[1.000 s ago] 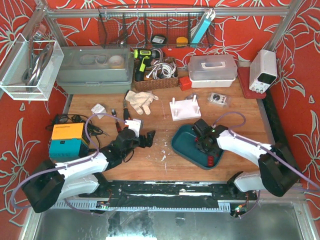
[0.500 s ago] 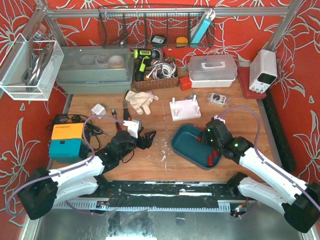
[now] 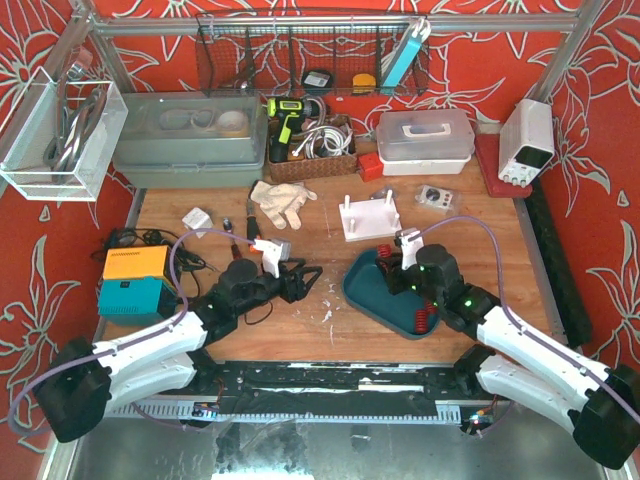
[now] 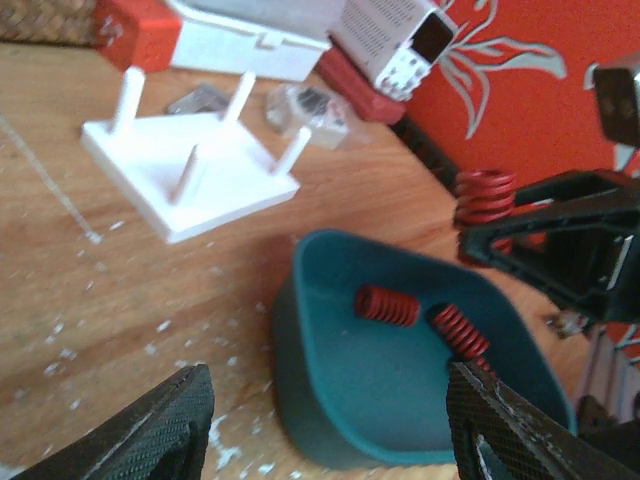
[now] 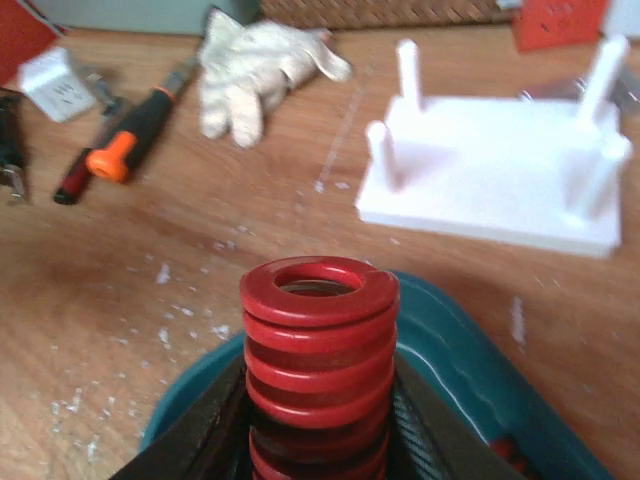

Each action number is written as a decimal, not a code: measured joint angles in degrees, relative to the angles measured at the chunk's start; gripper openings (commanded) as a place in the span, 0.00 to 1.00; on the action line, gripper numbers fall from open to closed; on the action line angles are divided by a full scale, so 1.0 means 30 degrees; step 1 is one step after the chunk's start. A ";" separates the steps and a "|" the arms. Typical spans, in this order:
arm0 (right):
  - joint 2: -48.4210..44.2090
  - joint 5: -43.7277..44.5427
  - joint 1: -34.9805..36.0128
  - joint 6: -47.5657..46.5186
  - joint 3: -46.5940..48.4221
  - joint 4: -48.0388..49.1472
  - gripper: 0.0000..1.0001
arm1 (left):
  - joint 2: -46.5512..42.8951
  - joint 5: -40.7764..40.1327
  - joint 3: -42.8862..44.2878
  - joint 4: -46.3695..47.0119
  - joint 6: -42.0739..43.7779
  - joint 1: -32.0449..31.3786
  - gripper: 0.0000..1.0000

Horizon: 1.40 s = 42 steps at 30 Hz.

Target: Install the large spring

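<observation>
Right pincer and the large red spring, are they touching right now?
Touching. The right wrist view shows the large spring standing upright between the black fingers of the right pincer, which press against both its sides.

Clutter round the desk's edges
A grey lidded bin fills the far left corner, with a wicker basket (yellow drill inside) beside it; a white power supply stands at the far right corner. A work glove and an orange-handled screwdriver lie near the basket; an orange-and-teal box sits at the left edge.
</observation>
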 measured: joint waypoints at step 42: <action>0.1996 -0.0670 0.3963 -0.9792 -0.3300 1.2305 0.03 | 0.7220 0.5632 1.2437 -1.0185 -0.0940 -0.0750 0.46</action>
